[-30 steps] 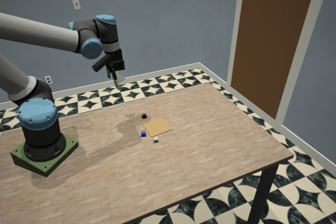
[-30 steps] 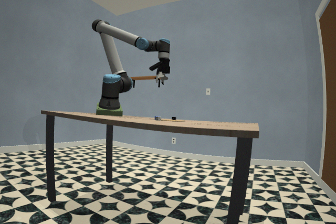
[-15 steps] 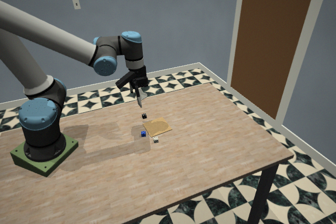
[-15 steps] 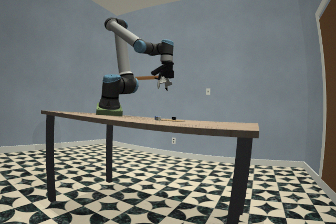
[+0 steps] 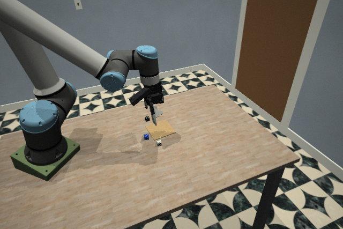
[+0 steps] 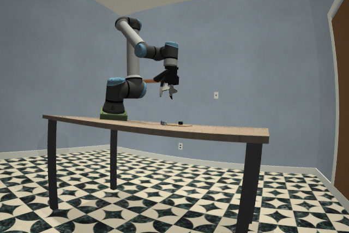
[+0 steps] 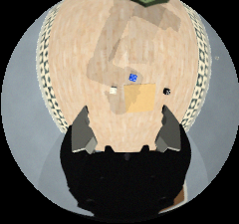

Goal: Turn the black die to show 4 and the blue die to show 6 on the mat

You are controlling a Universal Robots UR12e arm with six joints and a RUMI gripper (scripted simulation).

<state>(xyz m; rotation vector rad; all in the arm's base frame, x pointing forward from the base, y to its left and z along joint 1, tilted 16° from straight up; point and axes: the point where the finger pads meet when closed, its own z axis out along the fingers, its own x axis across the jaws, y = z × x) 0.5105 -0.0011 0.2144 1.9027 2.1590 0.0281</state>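
Note:
The black die (image 5: pixel 147 118) (image 6: pixel 180 123) (image 7: pixel 166 91) sits on the table off one side of the tan mat (image 5: pixel 163 128) (image 7: pixel 139 99). The blue die (image 5: pixel 146 137) (image 7: pixel 132 78) sits on the table close beside another edge of the mat. The white die (image 5: pixel 158 142) (image 7: pixel 114 91) sits on the table just off the mat too. All three look flat; their top numbers are too small to read surely. My gripper (image 6: pixel 166 96) (image 7: pixel 124 106) is open and empty, pointing down, high above the table over the mat area.
The wooden table (image 5: pixel 210 138) (image 6: pixel 225 131) carries the arm's green base (image 5: pixel 46 175) (image 6: pixel 112 117) at one end. A wall shelf (image 6: pixel 148 81) shows behind the arm in the exterior view. The arm's shadow falls across the table by the blue die.

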